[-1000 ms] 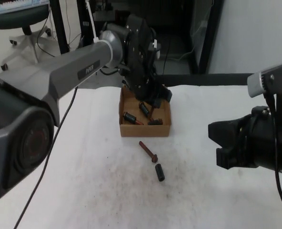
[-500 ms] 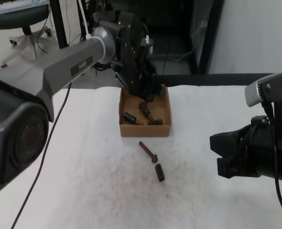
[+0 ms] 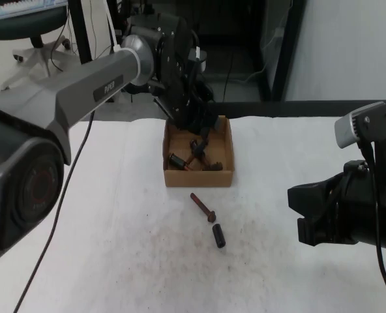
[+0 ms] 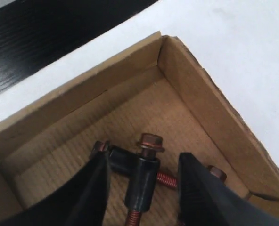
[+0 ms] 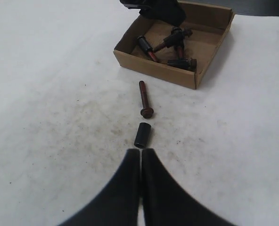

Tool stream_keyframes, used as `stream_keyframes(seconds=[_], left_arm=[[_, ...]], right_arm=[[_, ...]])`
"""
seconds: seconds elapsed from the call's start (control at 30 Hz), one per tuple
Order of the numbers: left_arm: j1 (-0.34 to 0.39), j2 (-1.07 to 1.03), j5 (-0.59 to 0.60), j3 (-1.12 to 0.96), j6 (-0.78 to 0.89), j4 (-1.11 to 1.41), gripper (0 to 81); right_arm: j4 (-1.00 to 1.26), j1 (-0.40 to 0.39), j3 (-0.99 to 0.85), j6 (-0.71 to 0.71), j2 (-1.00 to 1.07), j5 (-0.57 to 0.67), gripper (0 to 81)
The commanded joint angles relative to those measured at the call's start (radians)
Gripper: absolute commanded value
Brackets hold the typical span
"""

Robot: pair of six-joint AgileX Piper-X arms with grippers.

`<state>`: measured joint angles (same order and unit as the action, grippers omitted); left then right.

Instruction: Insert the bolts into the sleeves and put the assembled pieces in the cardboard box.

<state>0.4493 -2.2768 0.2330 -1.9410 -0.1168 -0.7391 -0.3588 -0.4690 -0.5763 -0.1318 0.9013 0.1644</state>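
Observation:
The cardboard box sits at the middle back of the white bench. Four assembled bolt-and-sleeve pieces lie in it. My left gripper hangs open just above the box, its fingers either side of one assembled piece without touching it. In front of the box a loose reddish bolt lies on the bench, with a black sleeve just past its head. My right gripper is shut and empty, a short way short of the sleeve.
The right arm stands over the bench's right side. The left arm stretches from the near left to the box. A dark rail runs along the bench's far edge. An office chair stands at the back left.
The left gripper has risen and drawn back towards the box's far wall, leaving an assembled piece in the box. The right arm has hardly shifted.

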Motion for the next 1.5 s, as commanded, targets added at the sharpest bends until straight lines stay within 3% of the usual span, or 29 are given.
stream_keyframes(seconds=[0.0, 0.33, 0.47, 0.67, 0.83, 0.93, 1.2, 1.37, 1.47], left_arm=[[-0.001, 0.051, -0.006, -0.015, -0.040, -0.050, 43.2], [0.052, 0.225, -0.009, -0.015, -0.417, -0.497, 43.2], [0.093, 0.267, -0.009, -0.015, -0.560, -0.503, 43.2], [0.148, 0.247, -0.043, -0.013, -0.552, -0.501, 43.2], [0.184, 0.196, -0.136, -0.011, -0.804, -0.500, 43.2], [0.193, 0.157, -0.195, -0.011, -0.944, -0.487, 38.8], [0.208, 0.085, -0.210, -0.011, -0.997, -0.521, 35.4], [0.209, 0.085, -0.104, 0.003, -1.072, -0.540, 35.4], [0.206, 0.085, -0.101, 0.030, -1.095, -0.541, 35.4]], right_arm=[[-0.003, 0.003, -0.009, 0.006, -0.011, -0.001, 0.8], [0.012, 0.003, -0.009, 0.006, -0.011, 0.045, 0.8], [0.035, 0.003, -0.009, 0.006, -0.011, 0.082, 0.8], [0.035, 0.003, -0.009, 0.006, -0.011, 0.095, 0.8], [0.035, 0.003, -0.009, 0.006, -0.011, 0.172, 0.8], [0.035, 0.003, -0.009, 0.006, -0.011, 0.173, 0.8], [0.035, 0.003, -0.009, 0.037, -0.011, 0.173, 0.8], [0.035, 0.003, -0.009, 0.039, -0.011, 0.173, 0.8], [0.035, 0.003, -0.009, 0.039, -0.011, 0.173, 0.8]])
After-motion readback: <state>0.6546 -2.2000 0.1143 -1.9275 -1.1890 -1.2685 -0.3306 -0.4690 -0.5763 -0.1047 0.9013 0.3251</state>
